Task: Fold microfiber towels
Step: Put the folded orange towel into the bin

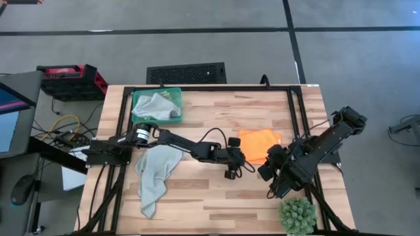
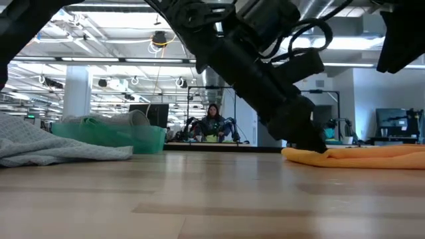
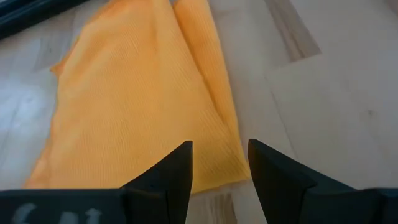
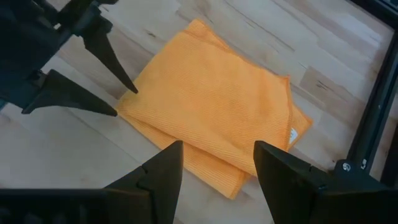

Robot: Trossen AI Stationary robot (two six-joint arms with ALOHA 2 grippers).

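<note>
**Folding check: both grippers open over the orange towel**

Orange towel (image 1: 258,144) is seen lying folded on the wooden table (image 1: 216,196), right of centre. 2 layers are visible in the right wrist view, upper layer set slightly back from the lower one, with a small white tag at 1 corner.

Left gripper (image 1: 231,172) is extended across the table to the towel's near-left edge. Fingers are spread apart and nothing is held between them; in the left wrist view the fingertips (image 3: 180,163) are seen just over the towel's edge. In the low view the gripper is seen down at the towel's edge; contact with the cloth cannot be told.

Right gripper (image 1: 270,161) is raised above the towel's right side, angled toward it. Fingers are wide apart and empty; the towel is framed between them in the right wrist view.

Grey towel (image 1: 155,172) is spread loose and unfolded on the left part of the table, partly under the left arm.

Green tray (image 1: 136,110) is set at the back left of the table; a second grey towel (image 1: 156,106) is bunched inside it, with a bit of green cloth showing at its back edge.

Green plant ball (image 1: 297,215) is at the front right corner, well apart from the orange towel.

1 person is seen seated far back in the room in the low view.
</note>
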